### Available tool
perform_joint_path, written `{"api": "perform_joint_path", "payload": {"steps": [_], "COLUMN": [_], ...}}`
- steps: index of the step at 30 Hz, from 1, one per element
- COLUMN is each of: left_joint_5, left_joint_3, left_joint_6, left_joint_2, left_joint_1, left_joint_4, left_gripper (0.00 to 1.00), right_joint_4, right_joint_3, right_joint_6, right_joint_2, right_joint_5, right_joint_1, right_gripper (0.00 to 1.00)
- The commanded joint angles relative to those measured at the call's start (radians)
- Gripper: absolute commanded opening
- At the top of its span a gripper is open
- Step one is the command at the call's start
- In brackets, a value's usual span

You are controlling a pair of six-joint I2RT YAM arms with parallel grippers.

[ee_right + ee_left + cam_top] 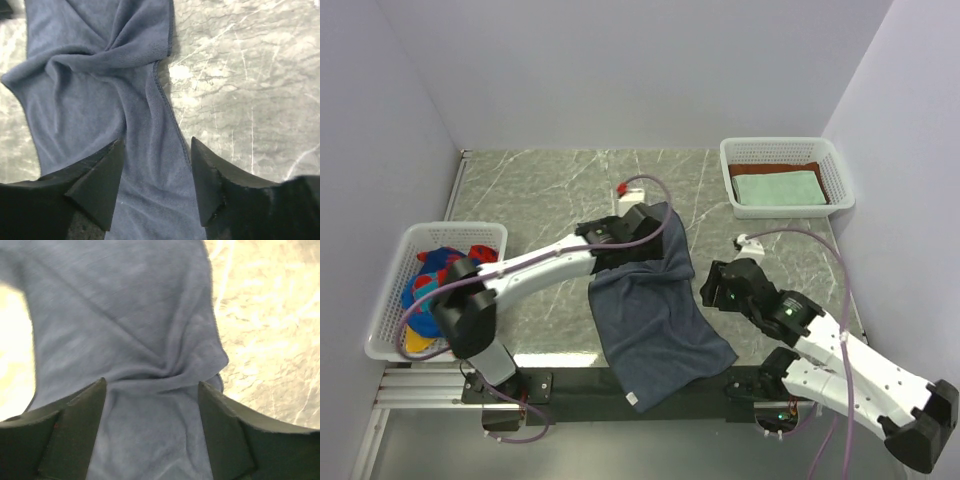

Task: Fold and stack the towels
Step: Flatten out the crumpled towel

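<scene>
Towel [658,320] under left gripper [152,386], beside right gripper [156,144]

Soft, even light fills the top view, shadows faint. The left wrist view is blurred across the towel [125,315], its desk [270,315] blown out to yellow glare; the right wrist view is sharp.

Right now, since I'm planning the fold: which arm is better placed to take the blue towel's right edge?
Right, probably: the right claw, open, sits over that hem of the dark blue towel; the left claw hangs open over its bunched far end.
</scene>
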Motion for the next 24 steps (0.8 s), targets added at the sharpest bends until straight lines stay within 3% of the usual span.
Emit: {"api": "perform_joint_path", "payload": {"steps": [1, 6, 9, 10, 16, 24], "left_joint_5": [-0.061, 0.062, 0.077, 0.074, 0.030, -0.009], "left_joint_3": [-0.136, -0.362, -0.424, -0.429, -0.413, -0.390], "left_joint_6": [-0.133, -0.215, -0.241, -0.243, -0.236, -0.154], "left_joint_2": [-0.071, -0.203, -0.212, -0.206, -0.087, 0.024], "left_joint_1": [-0.009, -0.027, -0.030, -0.030, -0.018, 0.118], "left_joint_4": [-0.112, -0.040, 0.003, 0.008, -0.003, -0.015], "left_gripper": [0.76, 0.66, 0.60, 0.59, 0.53, 0.52], "right_joint_4": [0.107, 0.130, 0.173, 0.190, 0.245, 0.285], "right_joint_3": [0.009, 0.021, 0.013, 0.013, 0.033, 0.059], "right_joint_6": [-0.096, -0.154, -0.168, -0.170, -0.184, -0.174], "right_joint_2": [0.059, 0.226, 0.304, 0.324, 0.467, 0.631], "right_joint_5": [-0.089, -0.183, -0.226, -0.235, -0.259, -0.265], "right_joint_1": [-0.027, -0.035, -0.035, -0.033, -0.036, -0.070], "right_gripper": [0.58, 0.50, 0.42, 0.37, 0.30, 0.28]}}
